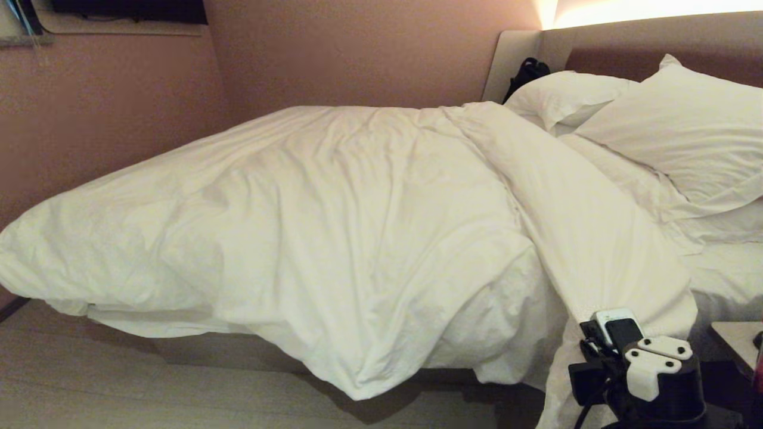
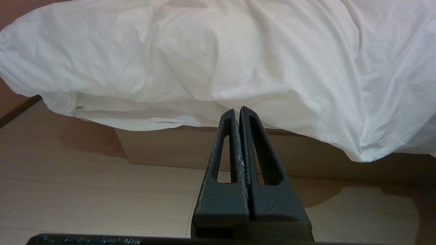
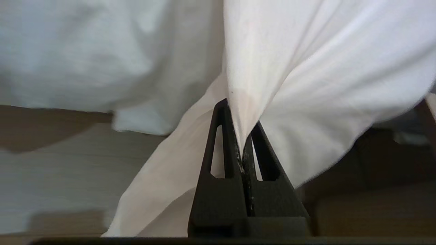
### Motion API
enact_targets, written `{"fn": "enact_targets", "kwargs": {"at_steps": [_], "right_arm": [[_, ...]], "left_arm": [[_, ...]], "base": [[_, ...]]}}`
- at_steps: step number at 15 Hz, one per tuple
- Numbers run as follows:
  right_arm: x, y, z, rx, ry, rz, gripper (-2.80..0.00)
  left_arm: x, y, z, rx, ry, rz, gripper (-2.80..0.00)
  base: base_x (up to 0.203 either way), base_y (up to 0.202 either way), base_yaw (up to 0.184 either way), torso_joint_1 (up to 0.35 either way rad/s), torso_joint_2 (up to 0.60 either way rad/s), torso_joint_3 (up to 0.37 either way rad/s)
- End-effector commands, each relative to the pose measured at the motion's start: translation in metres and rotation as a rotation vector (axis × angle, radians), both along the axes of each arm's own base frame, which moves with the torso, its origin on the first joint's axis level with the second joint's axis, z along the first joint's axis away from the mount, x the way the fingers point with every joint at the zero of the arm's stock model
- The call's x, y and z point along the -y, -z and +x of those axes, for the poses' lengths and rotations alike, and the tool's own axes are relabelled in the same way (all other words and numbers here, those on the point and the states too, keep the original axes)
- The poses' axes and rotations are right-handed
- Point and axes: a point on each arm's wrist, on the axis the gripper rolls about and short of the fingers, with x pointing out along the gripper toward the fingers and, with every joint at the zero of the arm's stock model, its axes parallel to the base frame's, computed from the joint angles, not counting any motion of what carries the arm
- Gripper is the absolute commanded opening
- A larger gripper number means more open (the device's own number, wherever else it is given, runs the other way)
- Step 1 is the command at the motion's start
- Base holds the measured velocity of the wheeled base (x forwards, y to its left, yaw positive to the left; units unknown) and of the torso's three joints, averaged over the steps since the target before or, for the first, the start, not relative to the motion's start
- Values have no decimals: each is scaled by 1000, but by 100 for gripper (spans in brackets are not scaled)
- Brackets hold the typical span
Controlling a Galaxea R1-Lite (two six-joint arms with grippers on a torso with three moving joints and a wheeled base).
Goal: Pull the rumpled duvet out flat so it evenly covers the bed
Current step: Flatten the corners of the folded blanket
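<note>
While the duvet [image 1: 334, 238] lies heaped across the middle and left of the head view, its near edge spilling off the bed [image 1: 727, 280] toward the floor [image 1: 119, 381], the step in hand is judged to be a pull on the cloth by the right end effector [image 3: 242, 136], which is seen in the right wrist view clamped on a pinched fold of the duvet, the cloth fanning upward from between the closed fingers. In the head view the right arm appears at the lower right of the frame, just below the duvet's upper corner, which has been turned back in a diagonal band toward the pillows [image 1: 667, 125] at the upper right. The left end effector [image 2: 239, 112] is seen in its own view with fingers pressed together on nothing, held well above the floor in front of the overhanging edge. For the pull to be done well, the grip should be kept firm and the fold drawn steadily toward the near side of the bed rather than jerked, since only a thin pinch of cover seems to be held and could slip out. The cloth should be lifted slightly so that the bulk is not dragged against the sheet, and the overhang at the lower centre should be watched so it is not drawn further off the bed.
</note>
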Motion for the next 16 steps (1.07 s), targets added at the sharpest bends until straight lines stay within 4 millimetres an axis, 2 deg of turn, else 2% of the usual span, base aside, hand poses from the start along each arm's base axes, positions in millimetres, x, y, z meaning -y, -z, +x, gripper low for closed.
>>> {"fn": "enact_targets", "kwargs": {"at_steps": [1, 4, 9, 12, 16], "right_arm": [[1, -11, -3, 44, -40, 46, -280], [-2, -10, -9, 30, -90, 53, -280], [-2, 3, -13, -73, -120, 12, -280], [-4, 13, -10, -107, -118, 2, -280], [-6, 7, 1, -18, -93, 46, -280]], "left_arm": [[0, 0, 0, 1, -1, 0, -280], [0, 0, 0, 1, 0, 0, -280], [0, 0, 0, 1, 0, 0, -280], [0, 0, 0, 0, 1, 0, -280], [0, 0, 0, 1, 0, 0, -280]], "base": [[0, 0, 0, 0, 0, 0], [0, 0, 0, 0, 0, 0], [0, 0, 0, 0, 0, 0], [0, 0, 0, 0, 0, 0], [0, 0, 0, 0, 0, 0]]}}
